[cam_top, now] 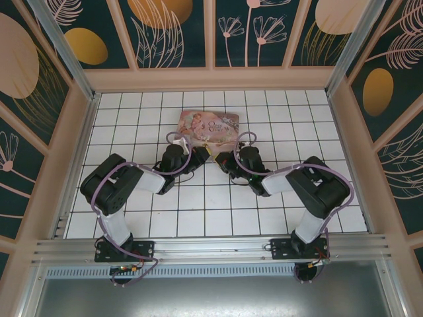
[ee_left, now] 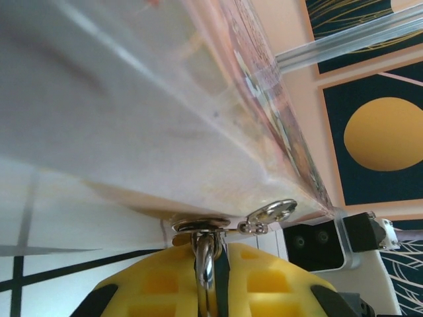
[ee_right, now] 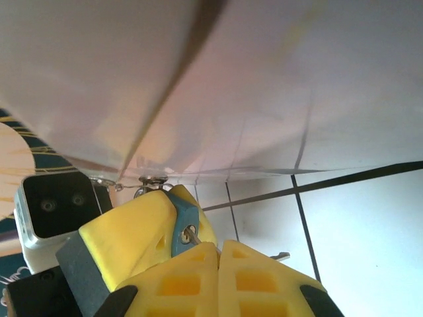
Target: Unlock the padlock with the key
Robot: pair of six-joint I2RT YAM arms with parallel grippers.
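Yellow-padded right claw (ee_right: 217, 254) pinches the thin, stiff, probably slippery key (ee_right: 193, 236) at the keyhole, while left claw (ee_left: 210, 261) clamps the light, hard padlock (ee_right: 180, 223), best held by its body.

Bench (cam_top: 198, 211): white tiles, dark grid lines.
Tin (cam_top: 209, 125): pink, pale illustrated lid.
Padlock (ee_right: 180, 221): blue body, silvery shackle.
Key (ee_right: 191, 234): dull silver.
Left pincer (ee_left: 213, 274): yellow, square-waffle moulding, black base.
Right pincer (ee_right: 219, 264): yellow, same waffle pattern.
Arms (cam_top: 112, 185): black shells, white links.
Cables (cam_top: 310, 166): lilac.
Walls (cam_top: 264, 46): dark teal panels, gold and peach ovals, pale line-drawn flowers and leaves, peach frames.
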